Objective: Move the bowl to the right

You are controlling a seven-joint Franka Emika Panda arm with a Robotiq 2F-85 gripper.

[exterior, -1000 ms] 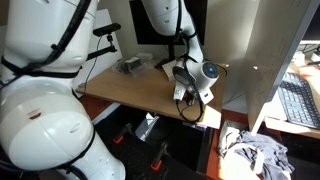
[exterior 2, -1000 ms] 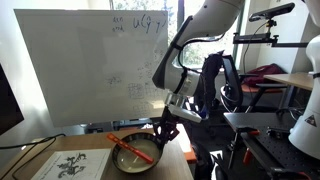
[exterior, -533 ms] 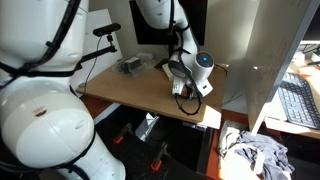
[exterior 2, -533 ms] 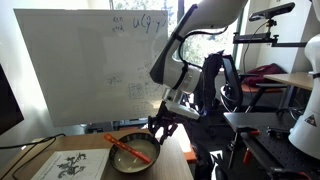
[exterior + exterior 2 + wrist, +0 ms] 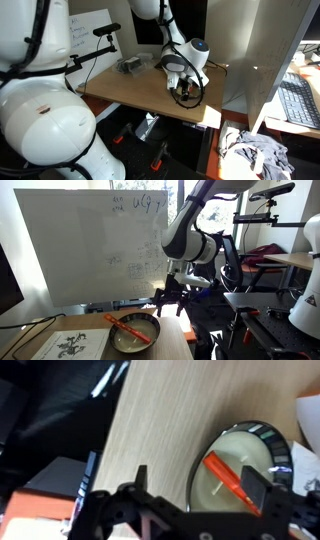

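Note:
The bowl (image 5: 135, 333) is small and round, with a dark outside and rim and a pale inside, and an orange-red stick (image 5: 124, 328) lies across it. It rests on the wooden table (image 5: 170, 345) near the edge. My gripper (image 5: 170, 309) hangs open well above and beside the bowl's rim, touching nothing. In the wrist view the bowl (image 5: 245, 455) lies under my right finger, the stick (image 5: 224, 473) shows inside it, and my gripper (image 5: 198, 485) holds nothing. In an exterior view my gripper (image 5: 186, 92) hides most of the bowl.
A white paper card (image 5: 68, 346) with a drawing lies beside the bowl. A whiteboard (image 5: 90, 245) stands behind it. Clear plastic containers sit at the table's back. The table edge (image 5: 150, 108) drops to a floor with cables and tools.
My gripper has gone from shut on the bowl's rim to open and has lifted well clear of it. The bowl stays on the table.

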